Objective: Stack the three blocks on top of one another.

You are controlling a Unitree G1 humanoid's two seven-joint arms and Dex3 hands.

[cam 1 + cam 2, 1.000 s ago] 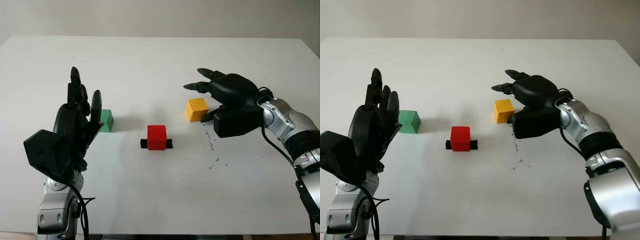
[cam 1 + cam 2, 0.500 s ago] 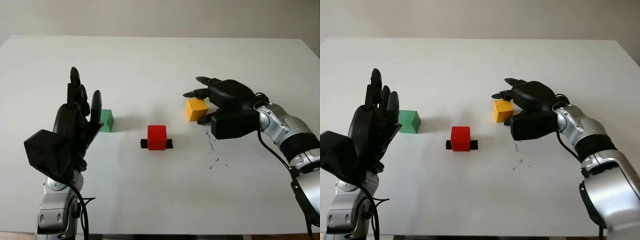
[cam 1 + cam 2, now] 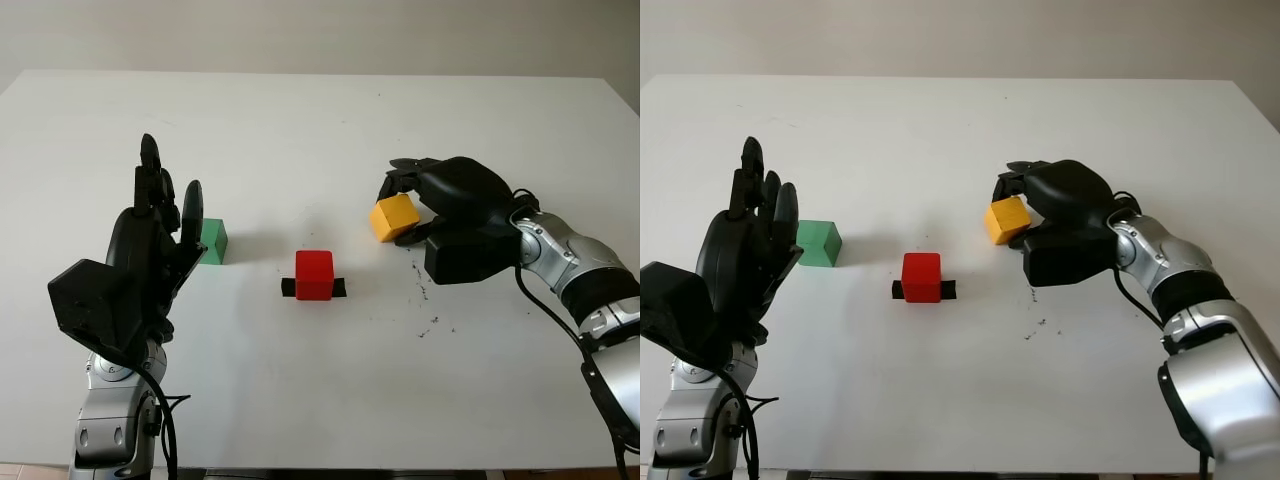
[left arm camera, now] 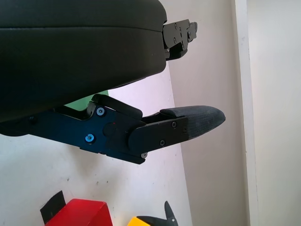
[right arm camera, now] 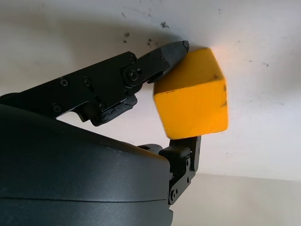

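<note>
A: Left eye view: where is the yellow block (image 3: 394, 217) seen?
B: It is seen at about 2 o'clock from the red block (image 3: 313, 274), tilted, and clamped in the fingers (image 5: 165, 53) of the right hand (image 3: 452, 208). In the right wrist view one fingertip is pressed on its upper corner and another finger is set under it. Whether its lower edge touches the table (image 3: 320, 120) cannot be told.

A: And the red block?
B: It is set near the middle of the table, on a strip of black tape (image 3: 288, 288) whose ends show on either side of it.

A: The green block (image 3: 212, 241)?
B: It is found at about 9 o'clock from the red block, well apart from it, partly hidden behind the left hand (image 3: 150, 250).

A: How is the left hand held?
B: It is raised upright over the table's 9 o'clock part, open, with nothing held in it. Dark specks (image 3: 428, 322) are seen on the table at about 6 o'clock from the right hand.
</note>
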